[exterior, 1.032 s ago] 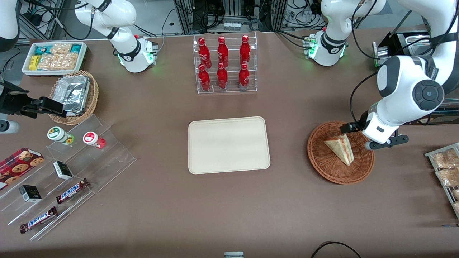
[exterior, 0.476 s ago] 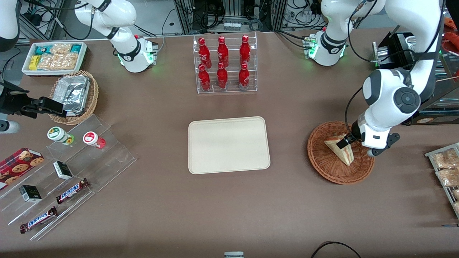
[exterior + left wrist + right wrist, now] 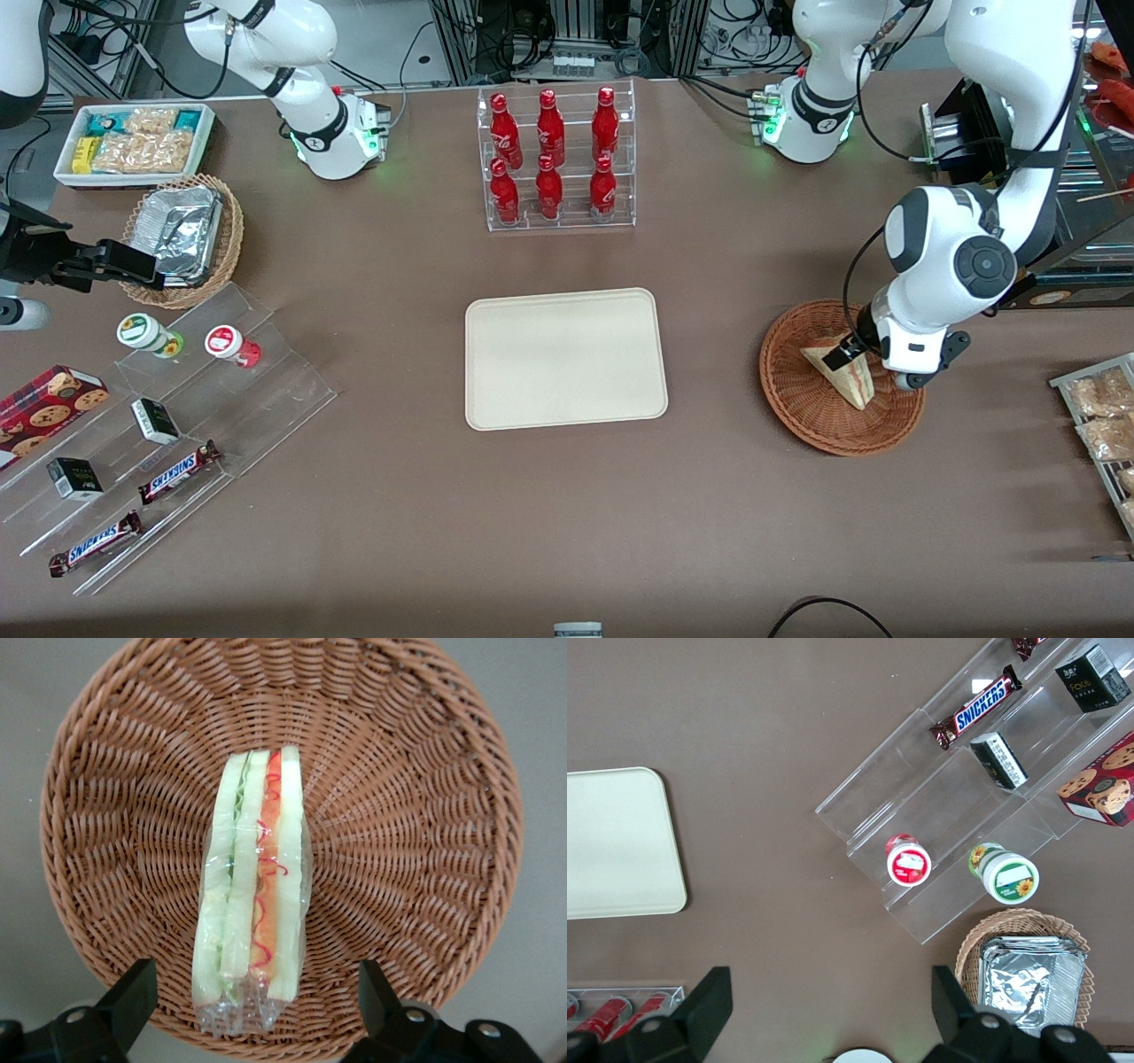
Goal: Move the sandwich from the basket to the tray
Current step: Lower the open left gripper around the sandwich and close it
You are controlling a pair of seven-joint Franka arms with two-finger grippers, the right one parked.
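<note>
The sandwich (image 3: 852, 383), a plastic-wrapped wedge with red and pale layers, lies in the round reddish-brown basket (image 3: 811, 416) toward the working arm's end of the table. My left gripper (image 3: 849, 359) hangs low over the basket, open, with one black finger (image 3: 836, 355) showing on the sandwich's wide end. In the left wrist view the sandwich (image 3: 257, 895) stands on edge in the basket (image 3: 425, 815), and the gripper (image 3: 252, 1001) straddles its wrapped end with both fingers apart from it. The cream tray (image 3: 565, 358) lies bare at the table's middle, also visible as the tray (image 3: 611, 842).
A clear rack of red bottles (image 3: 556, 159) stands farther from the camera than the tray. A wire rack of bagged snacks (image 3: 1099, 416) sits at the working arm's end. Acrylic steps with candy (image 3: 159, 425), a tan basket with foil (image 3: 186, 235) and a white snack box (image 3: 133, 142) lie toward the parked arm's end.
The left arm swung in over the basket and came lower. Its gripper moved from the basket's rim to the sandwich's wide end. The sandwich has not moved.
</note>
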